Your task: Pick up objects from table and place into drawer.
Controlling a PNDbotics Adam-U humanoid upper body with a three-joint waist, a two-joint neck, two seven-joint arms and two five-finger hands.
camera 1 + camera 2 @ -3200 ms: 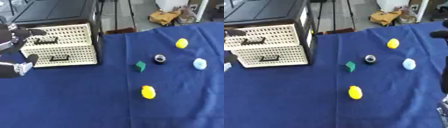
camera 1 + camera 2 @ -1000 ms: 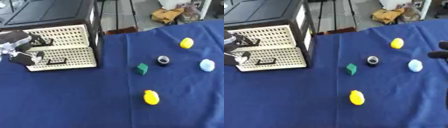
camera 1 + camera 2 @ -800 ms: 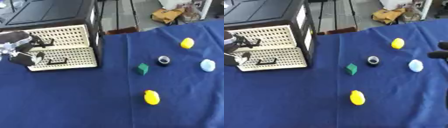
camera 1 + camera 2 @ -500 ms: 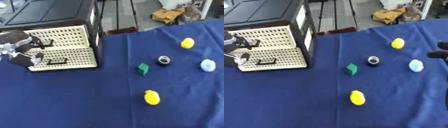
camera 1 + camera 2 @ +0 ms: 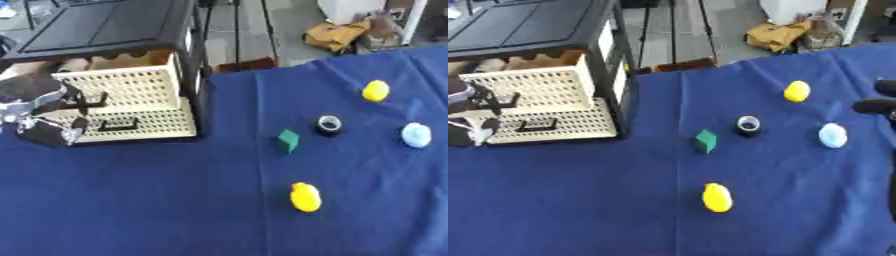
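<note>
A black-framed cabinet (image 5: 190, 60) with two cream perforated drawers stands at the left. Its top drawer (image 5: 122, 90) is pulled partly out and shows a tan inside. My left hand (image 5: 42, 112) is at the drawer's front left, fingers curled on the black handle (image 5: 86, 102). On the blue cloth lie a green block (image 5: 287, 140), a black ring (image 5: 329, 125), a light blue lump (image 5: 416, 135), a yellow piece (image 5: 375, 90) at the back and another yellow piece (image 5: 304, 196) nearer me. My right hand (image 5: 875, 105) shows only as dark fingers at the right edge, beside the light blue lump.
The lower drawer (image 5: 144, 125) is closed, with its handle facing me. Beyond the table's far edge, a tan bag (image 5: 337, 35) and tripod legs stand on the floor. Bare blue cloth (image 5: 157, 200) covers the near left of the table.
The top drawer has slid out toward me with my left hand on its handle, so its inside now shows. The loose objects have not moved.
</note>
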